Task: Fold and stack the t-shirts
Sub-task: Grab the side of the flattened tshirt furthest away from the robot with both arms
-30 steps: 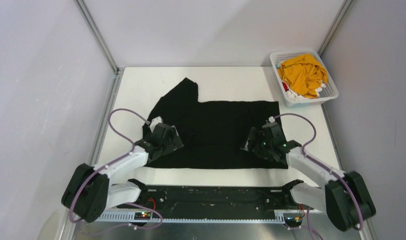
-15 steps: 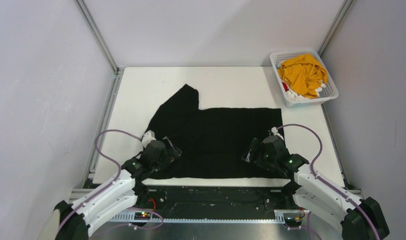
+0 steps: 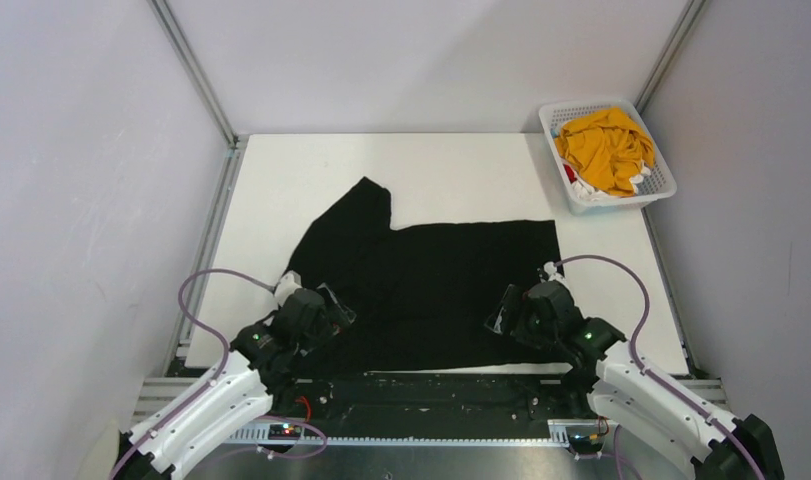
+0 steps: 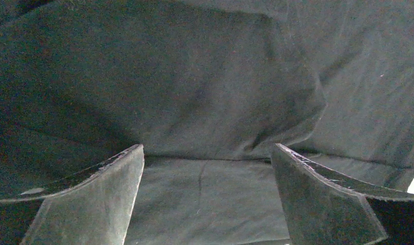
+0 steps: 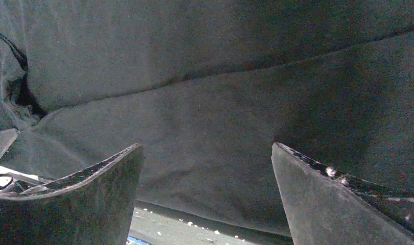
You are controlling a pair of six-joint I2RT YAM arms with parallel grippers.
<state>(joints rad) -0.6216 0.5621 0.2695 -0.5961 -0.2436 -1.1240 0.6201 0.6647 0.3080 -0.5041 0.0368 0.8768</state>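
Dragging recorded: black t-shirt (image 3: 431,280) drawn toward 6 o'clock; left gripper (image 3: 331,306), right gripper (image 3: 503,312) released; flattening judged underway.

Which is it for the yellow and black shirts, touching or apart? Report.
Apart. The top view shows the yellow shirt inside the basket, with bare table between it and the black shirt.

A white plastic lattice basket (image 3: 626,201) stands well ahead of the right hand (image 3: 506,312) and off to its right, at the far right corner of the white surface (image 3: 461,170). Pale grey walls (image 3: 421,60) close in beyond and to both sides of the hands. A slanting aluminium post (image 3: 196,75) rises far ahead of the left hand (image 3: 333,308); a second post (image 3: 671,50) rises just behind the basket. Behind both hands runs a black base plate (image 3: 431,392).
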